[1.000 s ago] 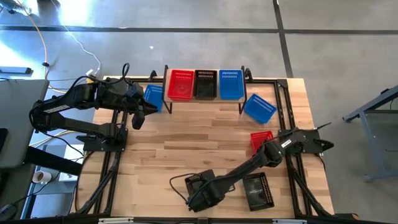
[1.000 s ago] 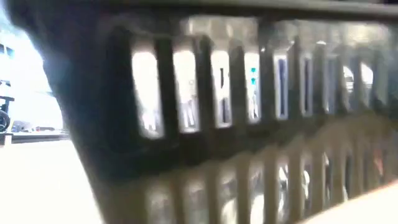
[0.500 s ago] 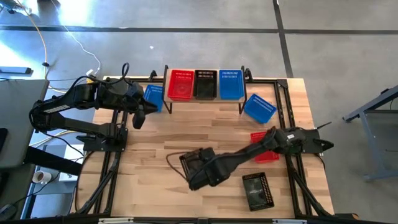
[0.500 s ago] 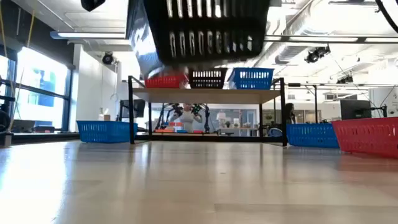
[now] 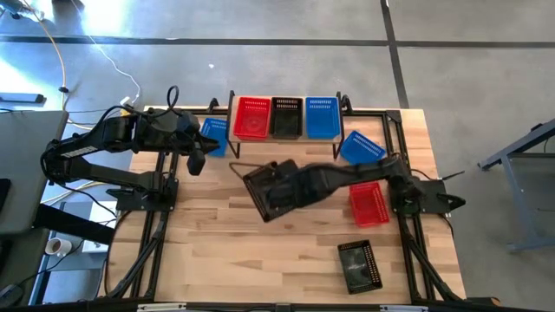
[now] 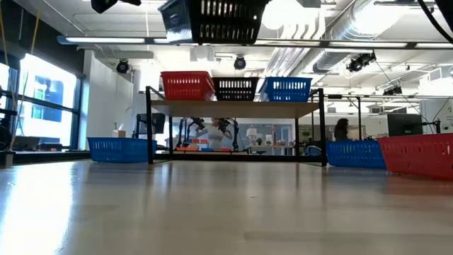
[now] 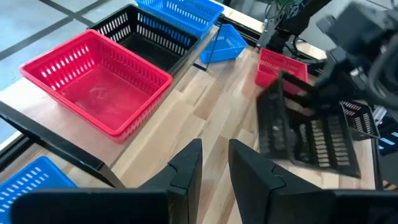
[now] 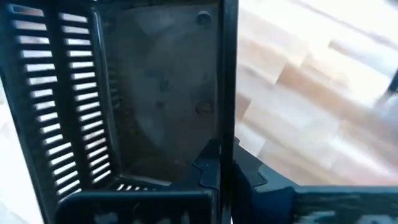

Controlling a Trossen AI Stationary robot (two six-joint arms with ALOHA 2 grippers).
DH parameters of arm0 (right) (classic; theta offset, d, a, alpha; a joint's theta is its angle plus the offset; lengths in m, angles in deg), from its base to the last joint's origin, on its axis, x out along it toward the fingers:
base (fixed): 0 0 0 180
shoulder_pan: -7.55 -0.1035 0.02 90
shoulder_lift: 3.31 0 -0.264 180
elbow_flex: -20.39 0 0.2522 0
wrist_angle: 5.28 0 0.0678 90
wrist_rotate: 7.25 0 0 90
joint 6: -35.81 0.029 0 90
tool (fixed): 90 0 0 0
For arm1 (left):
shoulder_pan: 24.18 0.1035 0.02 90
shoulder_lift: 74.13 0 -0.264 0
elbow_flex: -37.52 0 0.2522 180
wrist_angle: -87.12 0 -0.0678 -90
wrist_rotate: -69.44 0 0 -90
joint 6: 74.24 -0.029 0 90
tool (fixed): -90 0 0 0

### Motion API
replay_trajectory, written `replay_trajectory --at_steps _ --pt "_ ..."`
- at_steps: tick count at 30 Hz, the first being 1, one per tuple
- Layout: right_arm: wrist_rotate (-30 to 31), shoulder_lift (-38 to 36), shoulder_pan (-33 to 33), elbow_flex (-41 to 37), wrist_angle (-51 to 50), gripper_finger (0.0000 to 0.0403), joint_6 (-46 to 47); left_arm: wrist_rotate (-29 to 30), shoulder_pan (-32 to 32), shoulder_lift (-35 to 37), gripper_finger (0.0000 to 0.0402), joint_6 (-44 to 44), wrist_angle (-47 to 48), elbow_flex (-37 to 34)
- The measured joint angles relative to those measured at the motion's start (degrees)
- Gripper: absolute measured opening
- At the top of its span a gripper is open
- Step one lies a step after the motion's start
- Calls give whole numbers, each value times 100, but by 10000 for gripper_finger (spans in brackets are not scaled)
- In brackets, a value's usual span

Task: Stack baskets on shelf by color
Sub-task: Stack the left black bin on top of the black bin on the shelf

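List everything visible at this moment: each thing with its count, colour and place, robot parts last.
Shelf: one, light wood, far edge of table.
Baskets on shelf: red, black, blue, side by side.
Blue baskets on table: two, one left of shelf, one right of it.
Red basket: one, table's right side.
Black basket: one, near edge.
Carried black basket: one, raised above table centre.
Person: room behind.
Right gripper: shut on carried basket's rim.
Left gripper: open, left of shelf.

Shelf (image 5: 286,141): light wood top, black legs, bearing a red basket (image 5: 251,117), black basket (image 5: 286,117), blue basket (image 5: 321,117), all slotted.
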Motion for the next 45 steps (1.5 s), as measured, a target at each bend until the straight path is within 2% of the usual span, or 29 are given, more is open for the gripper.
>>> replay_trajectory --at_steps 14,25,31,36,45 --pt "645 -626 885 -4 -239 0 -1548 32 15 0 69 -2 0 0" --pt "667 -845 1558 -9 -240 0 -2405 540 17 0 69 -2 0 0" --pt "623 -843 1915 -9 -238 0 -2797 986 17 -106 69 -16 0 2" --pt "621 -918 2320 -9 -238 0 -3180 1294 17 -261 69 -385 -1 2" --pt "555 -1043 2919 -9 -240 0 -3900 2204 137 -402 69 -472 -7 2"
